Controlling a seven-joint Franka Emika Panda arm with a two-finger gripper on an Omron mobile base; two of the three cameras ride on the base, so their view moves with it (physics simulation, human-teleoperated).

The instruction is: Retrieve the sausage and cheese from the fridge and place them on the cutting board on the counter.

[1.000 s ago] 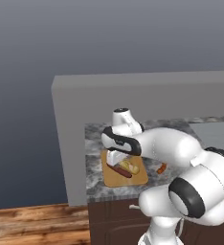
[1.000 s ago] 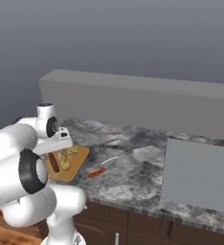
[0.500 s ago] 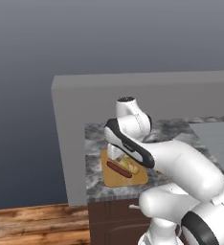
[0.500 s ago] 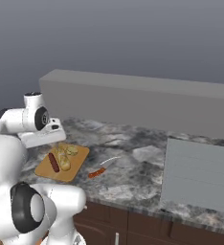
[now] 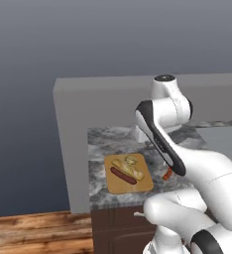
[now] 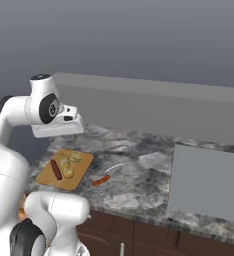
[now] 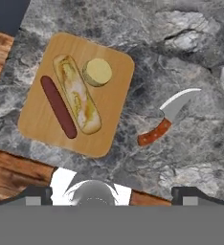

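Left base view: the cutting board [image 5: 128, 173] lies on the marbled bench [image 5: 99, 144] near its front edge, the sausage [image 5: 123, 175] on it beside a pale baguette [image 5: 128, 167].

Right base view: the arm's hand is raised above the bench, apart from the board, and the sausage [image 6: 56, 169] lies on the board's left side. A knife [image 6: 108, 175] rests just right of the board.

Hand view: looking down, the sausage [image 7: 59, 106] lies just off the baguette's long side, with the round cheese [image 7: 97, 72] touching the bread. The fingers [image 7: 34, 193] stand wide open and hold nothing.
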